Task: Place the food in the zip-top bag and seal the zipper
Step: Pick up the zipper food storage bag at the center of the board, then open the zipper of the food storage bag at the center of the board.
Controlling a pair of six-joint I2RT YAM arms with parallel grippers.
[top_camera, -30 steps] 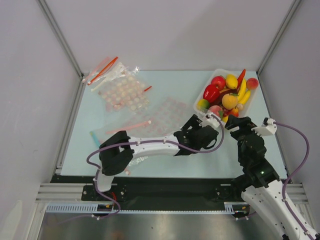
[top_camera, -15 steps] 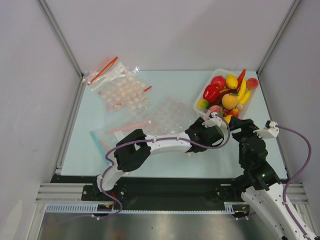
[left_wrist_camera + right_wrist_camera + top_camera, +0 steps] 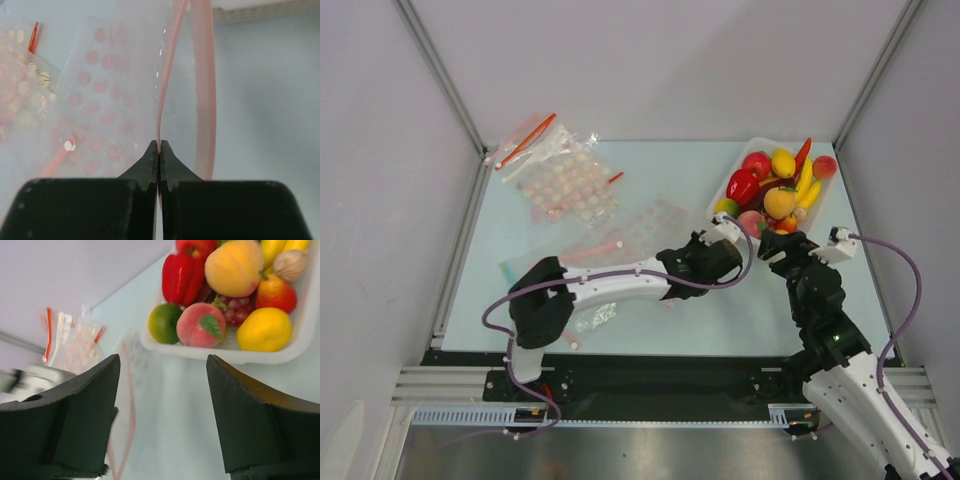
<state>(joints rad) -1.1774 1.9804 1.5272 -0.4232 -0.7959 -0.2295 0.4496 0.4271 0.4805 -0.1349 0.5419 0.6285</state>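
Our left gripper pinches one zipper lip, holding the bag near the tray at the far-right corner. Our right gripper gapes empty; we should hold the mouth wide, then fetch food.

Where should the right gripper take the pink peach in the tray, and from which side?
Take the pink peach across its round middle, from above: green fruit, grapes and tray wall crowd its sides; its top is free. The right gripper is open.
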